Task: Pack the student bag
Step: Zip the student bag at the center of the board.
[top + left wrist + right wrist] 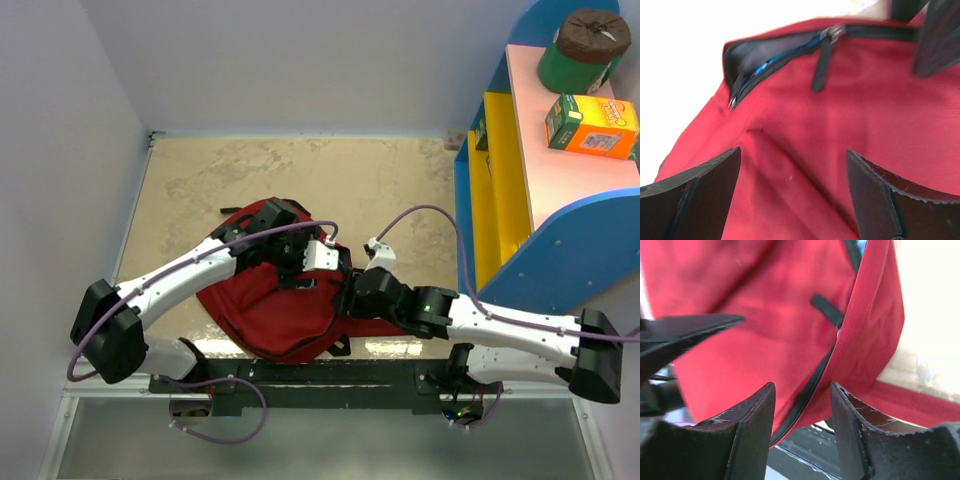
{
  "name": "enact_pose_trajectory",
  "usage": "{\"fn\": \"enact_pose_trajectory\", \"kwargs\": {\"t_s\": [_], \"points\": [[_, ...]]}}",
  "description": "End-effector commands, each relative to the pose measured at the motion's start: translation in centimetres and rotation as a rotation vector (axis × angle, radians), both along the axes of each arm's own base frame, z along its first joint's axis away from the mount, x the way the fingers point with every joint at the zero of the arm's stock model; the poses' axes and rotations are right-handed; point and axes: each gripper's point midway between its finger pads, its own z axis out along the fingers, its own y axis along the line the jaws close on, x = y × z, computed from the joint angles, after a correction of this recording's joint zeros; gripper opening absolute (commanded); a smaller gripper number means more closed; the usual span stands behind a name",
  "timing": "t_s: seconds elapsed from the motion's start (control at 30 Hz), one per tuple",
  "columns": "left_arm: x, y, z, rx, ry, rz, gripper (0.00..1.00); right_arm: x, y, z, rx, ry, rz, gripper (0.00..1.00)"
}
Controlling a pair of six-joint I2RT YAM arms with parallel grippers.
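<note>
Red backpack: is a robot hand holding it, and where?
Nothing is held yet. The left gripper hangs open over the dark-red fabric backpack; the right gripper is open with the black zipper edge between its fingers.

My left arm [185,272], right arm [515,325]: white shells, black joint blocks. Lilac cable [440,212] loops along each, ending behind jaws. White plate [322,256] just behind left jaws. My jaws: matte black wedges, inner edges scuffed, pale scratches.
</note>
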Motion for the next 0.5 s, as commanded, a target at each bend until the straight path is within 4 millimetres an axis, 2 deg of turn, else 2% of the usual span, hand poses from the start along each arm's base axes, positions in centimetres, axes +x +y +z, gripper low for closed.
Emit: {"fn": "enact_pose_trajectory", "kwargs": {"t_s": [0.0, 0.07, 0.1, 0.17, 0.2, 0.27, 0.3, 0.37, 0.4, 0.47], "points": [[-1.5, -2.9, 2.7, -0.131, 0.006, -0.186, 0.88, 0.7, 0.7, -0.6, -0.065, -0.005, -0.08, 0.49], [-1.7, -3.3, 2.6, -0.139, 0.03, -0.204, 0.87, 0.8, 1.1, -1.2, -0.082, -0.005, -0.077, 0.47], [-1.9, -3.7, 3.1, -0.153, 0.032, -0.224, 0.86, 0.7, 1.0, -1.8, -0.096, -0.003, -0.078, 0.43], [-2.4, -4.1, 2.6, -0.146, 0.047, -0.25, 0.86, 0.6, 0.8, -2.1, -0.097, -0.005, -0.083, 0.36], [-2.5, -4.3, 2.4, -0.14, 0.048, -0.256, 0.85, 0.6, 0.2, -2.2, -0.087, -0.008, -0.101, 0.26], [-3.2, -4.9, 1.9, -0.133, 0.058, -0.28, 0.82, 0.3, -0.3, -2.3, -0.065, -0.017, -0.106, 0.15], [-3.4, -4.9, 1.4, -0.126, 0.065, -0.284, 0.81, 0.0, -0.9, -2.9, -0.067, -0.017, -0.107, 0.07], [-3.5, -5.8, 1.1, -0.135, 0.065, -0.288, 0.8, -0.1, -1.1, -2.1, -0.017, -0.037, -0.106, 0.02], [-3.6, -6.0, 0.8, -0.132, 0.067, -0.29, 0.8, -0.2, -1.6, -2.8, -0.025, -0.039, -0.102, 0.0], [-3.7, -6.9, 0.5, -0.134, 0.059, -0.295, 0.8, -0.3, -1.5, -2.6, -0.008, -0.047, -0.092, 0.0]]}}
